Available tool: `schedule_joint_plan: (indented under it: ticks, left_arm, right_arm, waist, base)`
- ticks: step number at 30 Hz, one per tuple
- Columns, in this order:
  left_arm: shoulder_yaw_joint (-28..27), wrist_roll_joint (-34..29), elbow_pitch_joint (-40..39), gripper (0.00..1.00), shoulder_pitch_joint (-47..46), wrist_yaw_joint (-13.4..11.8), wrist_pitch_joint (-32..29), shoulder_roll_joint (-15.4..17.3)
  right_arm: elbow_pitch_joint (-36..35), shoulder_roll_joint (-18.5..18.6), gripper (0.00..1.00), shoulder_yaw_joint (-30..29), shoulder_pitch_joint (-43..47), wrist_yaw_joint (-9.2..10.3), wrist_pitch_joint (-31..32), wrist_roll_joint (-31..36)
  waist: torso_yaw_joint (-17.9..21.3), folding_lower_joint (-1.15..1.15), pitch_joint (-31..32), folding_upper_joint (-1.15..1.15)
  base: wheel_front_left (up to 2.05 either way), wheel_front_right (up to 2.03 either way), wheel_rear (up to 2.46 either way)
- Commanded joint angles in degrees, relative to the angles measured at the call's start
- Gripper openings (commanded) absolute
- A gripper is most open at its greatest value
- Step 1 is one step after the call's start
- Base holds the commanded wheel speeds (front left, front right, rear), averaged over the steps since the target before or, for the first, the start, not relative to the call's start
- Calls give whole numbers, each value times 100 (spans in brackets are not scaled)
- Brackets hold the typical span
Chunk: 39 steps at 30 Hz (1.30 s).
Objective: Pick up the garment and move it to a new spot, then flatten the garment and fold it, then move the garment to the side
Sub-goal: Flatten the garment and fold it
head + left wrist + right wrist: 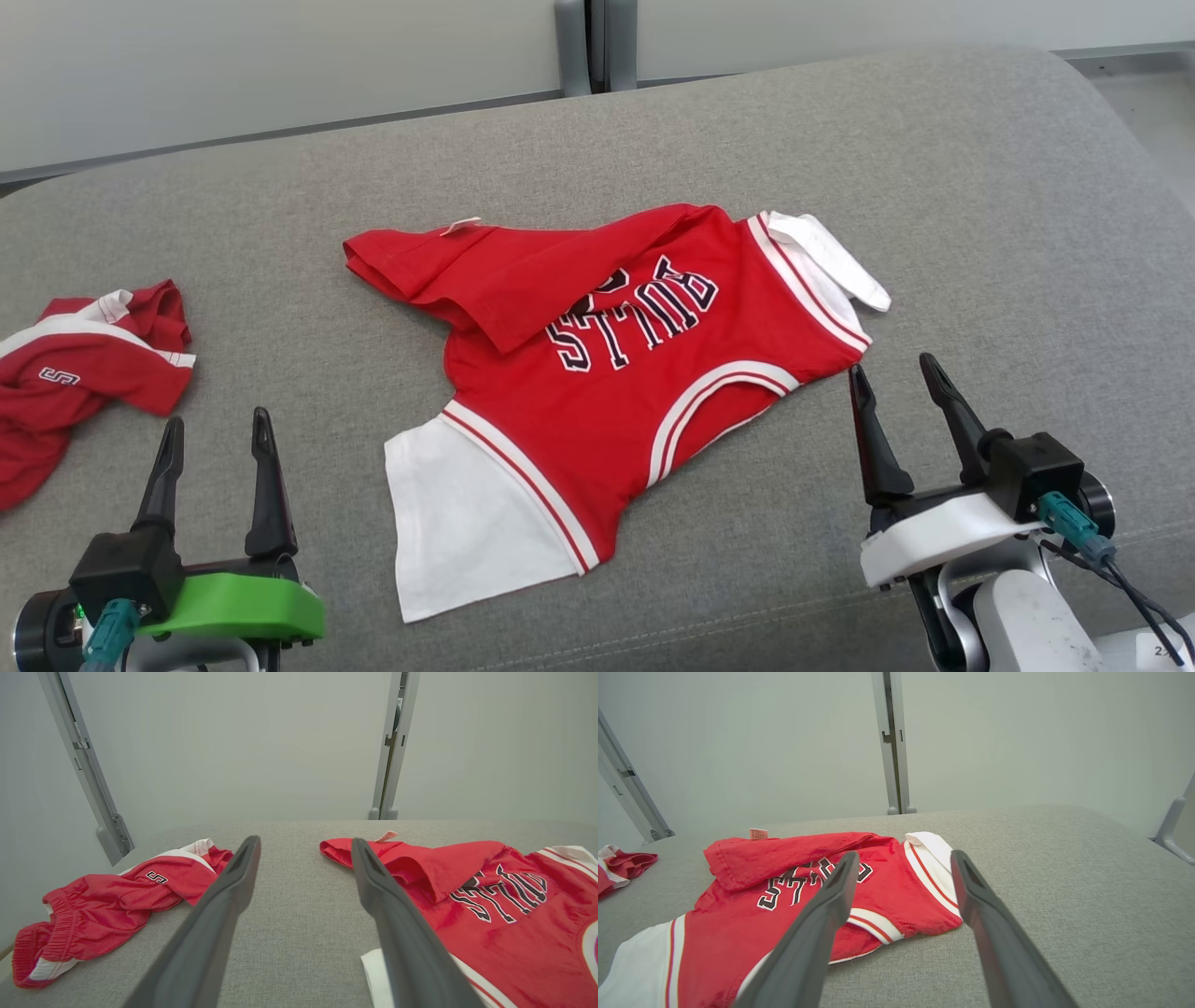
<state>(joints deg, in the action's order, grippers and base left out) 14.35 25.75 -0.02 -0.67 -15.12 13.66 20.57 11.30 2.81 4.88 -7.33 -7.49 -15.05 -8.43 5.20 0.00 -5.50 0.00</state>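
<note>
The garment (597, 373) is a red jersey with white sleeves and dark lettering, lying on the grey cushion with its far hem folded over itself. It also lies to the right in the left wrist view (490, 905) and to the left in the right wrist view (794, 891). My left gripper (217, 431) stands open near the front left, apart from the garment's white sleeve. At the garment's right, my right gripper (894, 371) is open just off the red shoulder edge. Nothing sits between either pair of fingers.
Red shorts (75, 373) with white trim lie crumpled at the cushion's left edge, also in the left wrist view (107, 900). The grey cushion (980, 205) has bare fabric at the right and back. A pale wall with grey posts (593, 42) stands behind.
</note>
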Motion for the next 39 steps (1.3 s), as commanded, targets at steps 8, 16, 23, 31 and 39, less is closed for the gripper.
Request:
schedule_joint_plan:
  ticks: [8, 16, 23, 31, 39]
  left_arm:
    - [3, 56, -83, 100, 67, -68, -42, 32]
    - [26, 73, -81, 100, 51, -113, -89, 37]
    - [136, 79, -64, 100, -108, -40, -124, 5]
    - [626, 48, 155, 100, -654, 397, -544, -75]
    - [1277, 342, 1268, 100, -1858, 1148, -1470, -510]
  right_arm:
    - [-16, 18, 100, 14, 32, 0, 8, -5]
    - [23, 18, 100, -1, 42, 0, 5, -40]
    - [23, 18, 100, 19, -9, 0, 6, -43]
    - [-53, 17, 100, 103, -100, 0, 16, -84]
    - [-97, 19, 100, 222, -381, 0, -7, -183]
  waist:
    - [26, 0, 40, 0]
    - [30, 0, 50, 0]
    - [15, 0, 23, 0]
    - [76, 0, -181, 0]
    - [441, 0, -765, 0]
  base:
    - [0, 0, 0]
    - [0, 0, 0]
    - [0, 0, 0]
    - [0, 0, 0]
    - [0, 0, 0]
